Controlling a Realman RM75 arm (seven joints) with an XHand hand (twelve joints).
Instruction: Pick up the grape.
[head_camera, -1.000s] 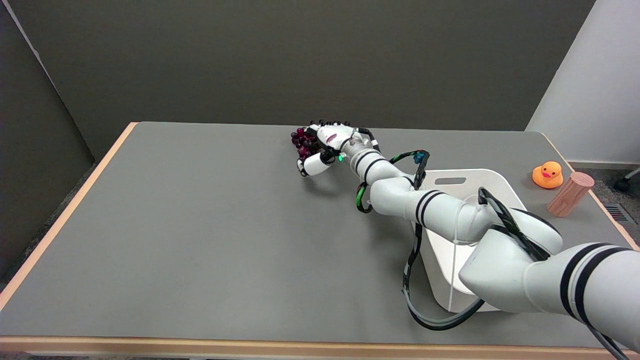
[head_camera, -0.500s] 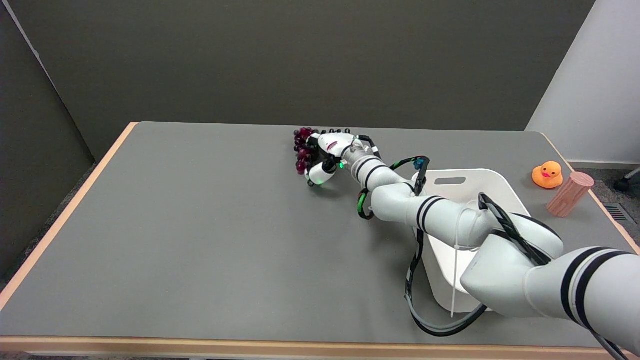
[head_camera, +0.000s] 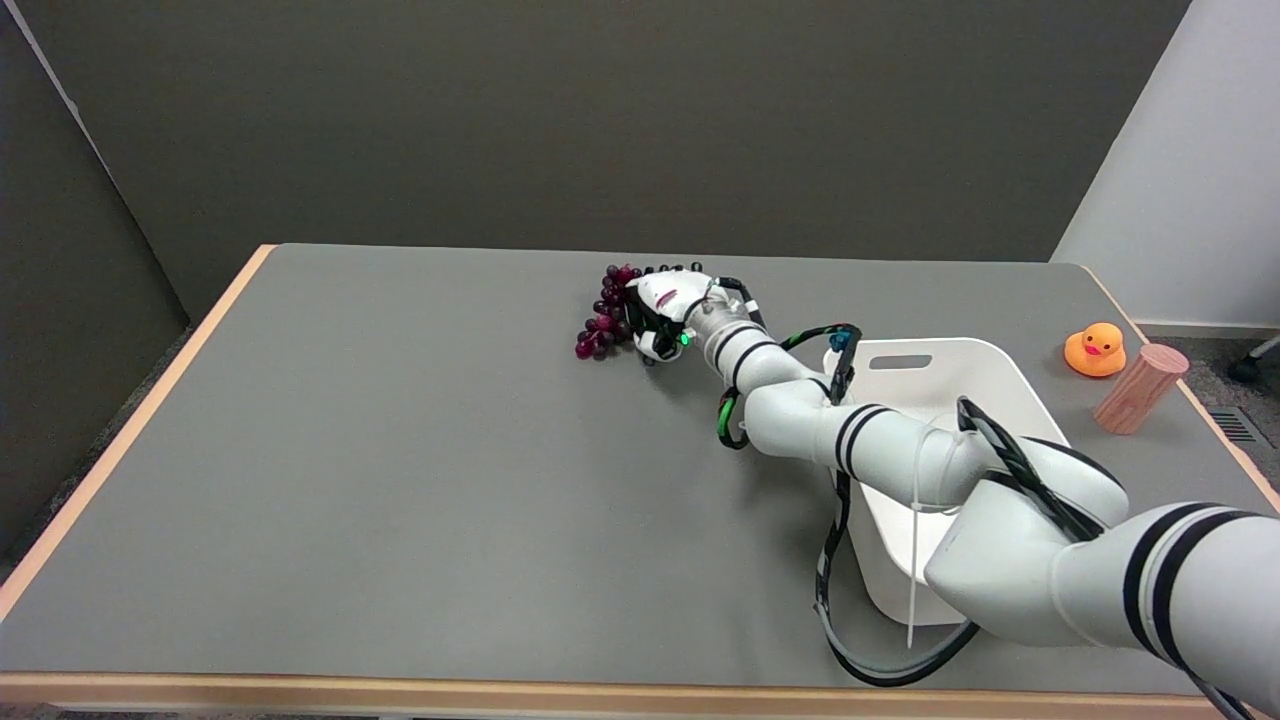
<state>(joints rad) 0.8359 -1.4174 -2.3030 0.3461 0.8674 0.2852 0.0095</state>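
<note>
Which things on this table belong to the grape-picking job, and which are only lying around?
Belongs to the job:
- bunch of purple grapes
- right robot hand, closing on the bunch

Lying about:
- white bin
- orange rubber duck
- pink wooden cylinder

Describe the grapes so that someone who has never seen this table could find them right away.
Look at the far middle of the grey table, where the right hand ends. The grapes, a dark purple bunch, sit at its fingers, the only dark, clustered thing there.
</note>
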